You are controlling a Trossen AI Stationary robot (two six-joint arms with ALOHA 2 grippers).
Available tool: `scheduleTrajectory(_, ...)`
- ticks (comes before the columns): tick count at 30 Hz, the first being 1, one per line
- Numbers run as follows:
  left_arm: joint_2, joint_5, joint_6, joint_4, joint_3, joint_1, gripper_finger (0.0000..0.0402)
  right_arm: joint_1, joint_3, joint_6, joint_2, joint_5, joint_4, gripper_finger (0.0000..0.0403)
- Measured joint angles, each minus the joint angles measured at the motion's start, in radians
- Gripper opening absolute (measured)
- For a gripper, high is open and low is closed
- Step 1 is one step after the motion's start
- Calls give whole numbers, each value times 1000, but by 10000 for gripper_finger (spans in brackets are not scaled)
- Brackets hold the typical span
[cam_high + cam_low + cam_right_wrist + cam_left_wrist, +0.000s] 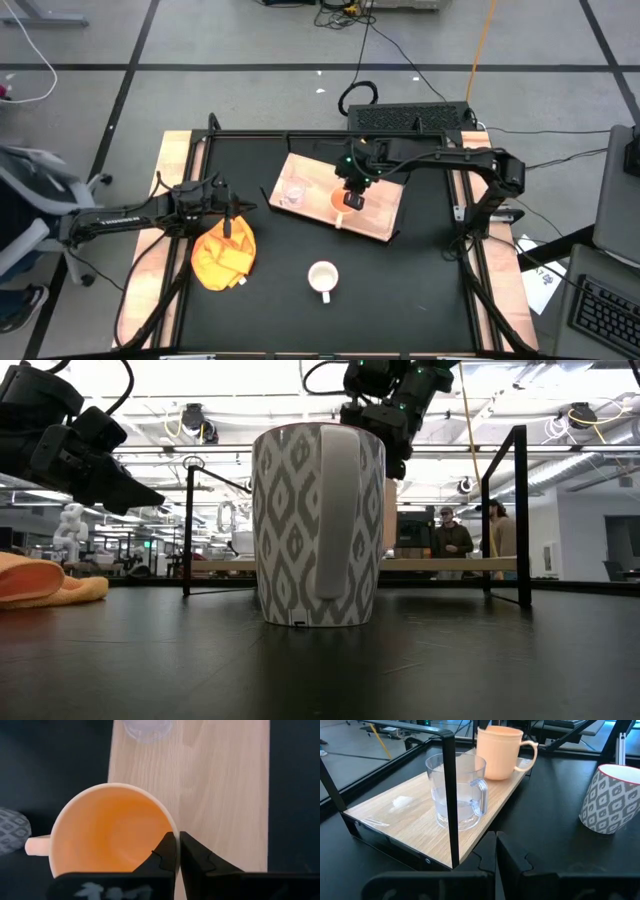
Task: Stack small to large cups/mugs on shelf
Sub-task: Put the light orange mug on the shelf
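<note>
The light-wood shelf (385,215) lies on the black table's far half. A clear glass cup (457,790) and a yellow-orange mug (110,830) stand upright on it, side by side. The mug's handle (37,845) points toward the table's near edge. A white patterned mug (322,276) stands on the table nearer the front. My right gripper (176,840) is nearly shut and slants down over the orange mug's rim. At the table's left, my left gripper (496,845) is shut and holds nothing, above the far edge of an orange cloth (222,258). My right gripper's nearly shut fingertips (169,842) stand astride the orange mug's rim (172,827), on the side away from the handle, coming from above at a slant. The mug's rim is between the fingers. I cannot tell whether they touch the rim. The mug stands upright on the shelf.
A black bar frame rings the table; one upright post (449,795) stands in front of the glass cup in the left wrist view, another (520,510) at the right. People (445,535) stand in the room beyond. The shelf's right end (225,785) is bare wood.
</note>
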Motion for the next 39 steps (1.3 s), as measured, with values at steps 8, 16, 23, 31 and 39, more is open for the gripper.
scheduleTrajectory(8, 0, 0, 0, 0, 0, 0, 17, 0, 0, -4, 11, 5, 17, 0)
scheduleTrajectory(16, 0, 0, 1, -1, 0, 0, 17, 0, -13, -3, 11, 6, 20, 0)
scheduleTrajectory(23, 0, 0, 1, -1, 0, 0, 17, 0, -40, 0, 7, 6, 35, 1)
scheduleTrajectory(31, 0, 0, 0, -1, 0, 0, 17, 1, -42, 1, 8, 7, 44, 1)
scheduleTrajectory(39, 0, 0, 0, -1, 0, 0, 17, 4, -43, 12, 9, 32, 56, 2)
